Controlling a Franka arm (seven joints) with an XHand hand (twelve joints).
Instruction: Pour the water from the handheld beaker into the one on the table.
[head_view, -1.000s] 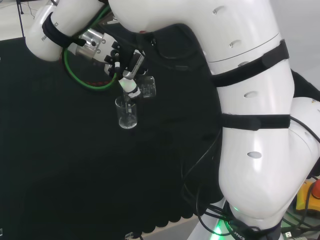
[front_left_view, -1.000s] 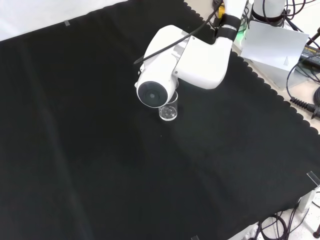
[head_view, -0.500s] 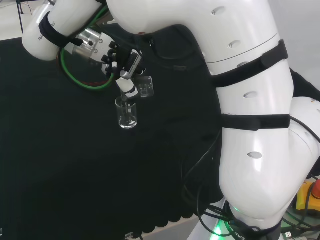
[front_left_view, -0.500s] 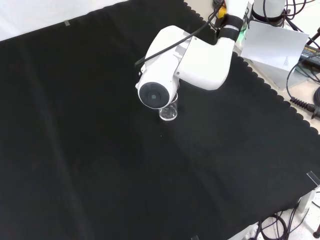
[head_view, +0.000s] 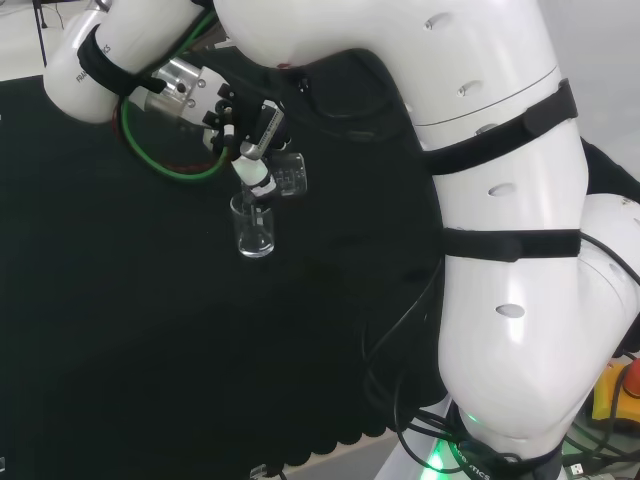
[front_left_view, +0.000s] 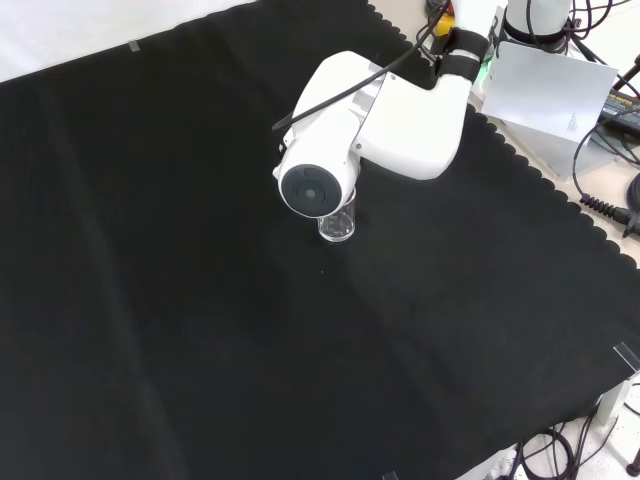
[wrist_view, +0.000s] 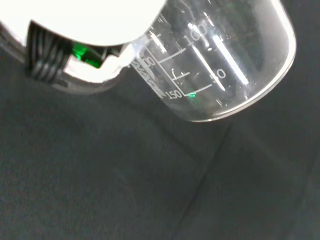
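Note:
In the head view the hand is curled round a clear glass beaker, held tilted a little above the cloth. Just in front of it, lower left, a second clear beaker stands upright on the black cloth, and one fingertip points down over its rim. The front view shows the standing beaker half hidden under the arm's round grey cap. Close up in the wrist view, the held beaker has white scale marks, its mouth out of sight, beside a white part of the hand.
A green cable loops at the wrist. The arm's big white links stand at the head view's right. In the front view the cloth's scalloped edge runs along the right, with a white sheet and cables beyond.
The hand and the held beaker have barely moved in the head view, with the beaker tilted about the same. The standing beaker has not moved.

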